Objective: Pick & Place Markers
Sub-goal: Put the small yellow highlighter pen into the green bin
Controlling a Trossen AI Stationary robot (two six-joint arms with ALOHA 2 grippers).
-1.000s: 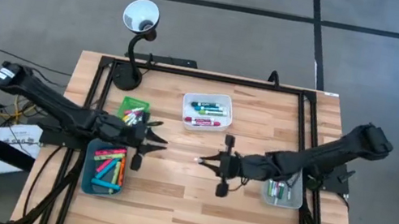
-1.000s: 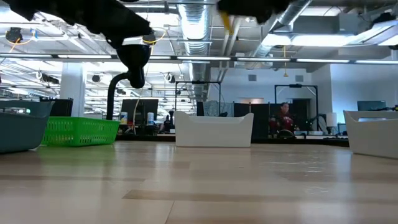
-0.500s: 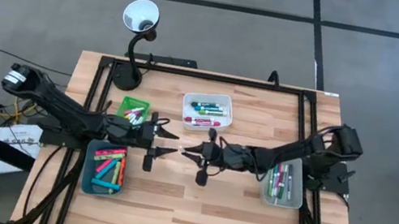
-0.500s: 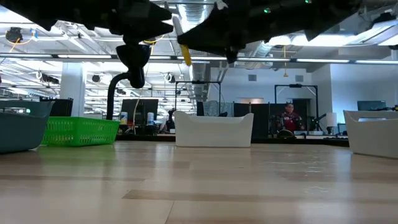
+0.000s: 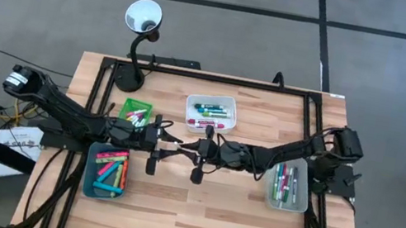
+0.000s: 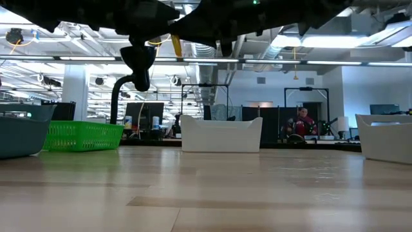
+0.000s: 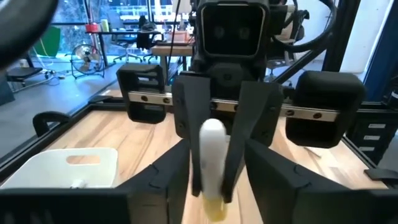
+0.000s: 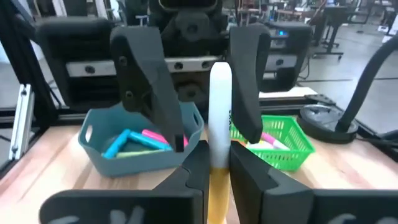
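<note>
Above the bench's [image 5: 236, 212] middle, the right claw [image 5: 187, 146] pinches a light, stiff, slippery marker [image 8: 219, 118] by its yellow end, its white barrel offered between the left claw's [image 5: 172, 144] parted fingers.

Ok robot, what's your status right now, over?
Right end effector shut on yellow-ended marker, above mid-table. Left end effector open around its white end. Nothing in the way.
</note>
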